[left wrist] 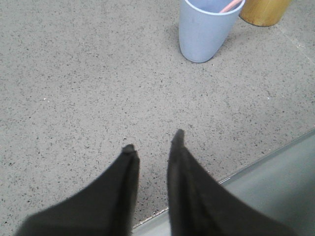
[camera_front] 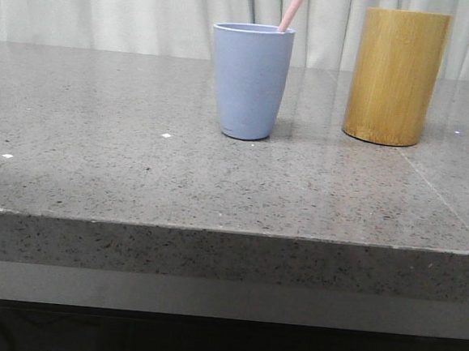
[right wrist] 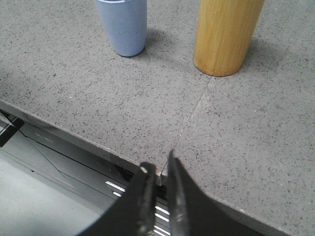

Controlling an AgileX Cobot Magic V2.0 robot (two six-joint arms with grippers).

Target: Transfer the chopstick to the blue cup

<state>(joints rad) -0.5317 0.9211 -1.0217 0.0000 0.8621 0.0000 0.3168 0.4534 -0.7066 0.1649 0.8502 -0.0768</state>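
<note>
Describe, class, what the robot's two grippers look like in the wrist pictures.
The left gripper has two matte black fingers, broad at the base and tapering to narrow tips. The right gripper is also black, its fingers slightly glossy. No cables or markings are visible.

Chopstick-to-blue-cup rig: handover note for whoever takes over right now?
Left gripper: empty, jaws a little apart, over bare countertop near the front edge.
Right gripper: empty, fingers nearly together with a narrow gap, at the front edge of the grey speckled stone countertop.
Thin pale pink chopstick: standing in the matte light blue-grey cup, leaning toward the tall yellow-brown bamboo cylinder beside it.
Done: the transfer looks complete, both arms clear of the cups.
Left: likely nothing beyond parking the arms.
</note>
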